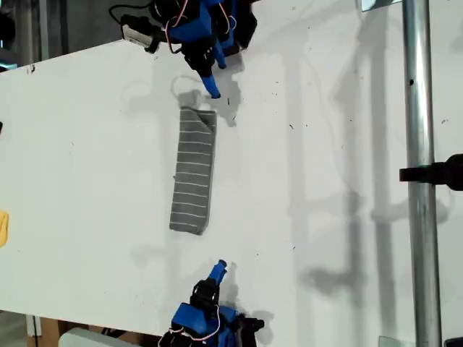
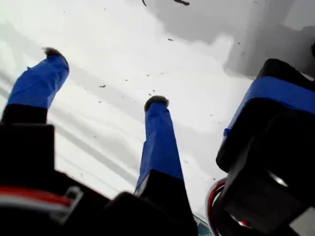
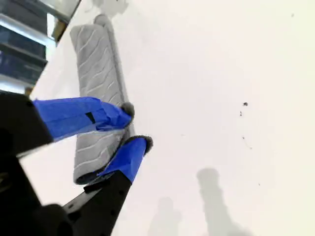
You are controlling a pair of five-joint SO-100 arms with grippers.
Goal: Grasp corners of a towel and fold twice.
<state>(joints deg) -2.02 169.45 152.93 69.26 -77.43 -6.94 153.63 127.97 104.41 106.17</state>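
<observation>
The towel [image 1: 194,170] lies on the white table [image 1: 87,181] as a narrow, long strip, grey with thin white stripes. One corner [image 1: 208,117] at its far end is turned over as a small flap. My first gripper [image 1: 214,85] hovers just beyond that end, toward the exterior view's top; its jaws stand wide open [image 2: 104,77] over bare table. My second gripper [image 1: 220,269] is near the exterior view's bottom, short of the towel's other end and a little to its right. Its wrist view looks along the towel [image 3: 93,54], with the jaws [image 3: 137,127] slightly parted and holding nothing.
A metal pole [image 1: 419,144] with a black clamp [image 1: 434,173] runs down the exterior view's right side. A yellow object [image 1: 3,228] shows at that view's left edge. Small dark specks dot the table near the first arm.
</observation>
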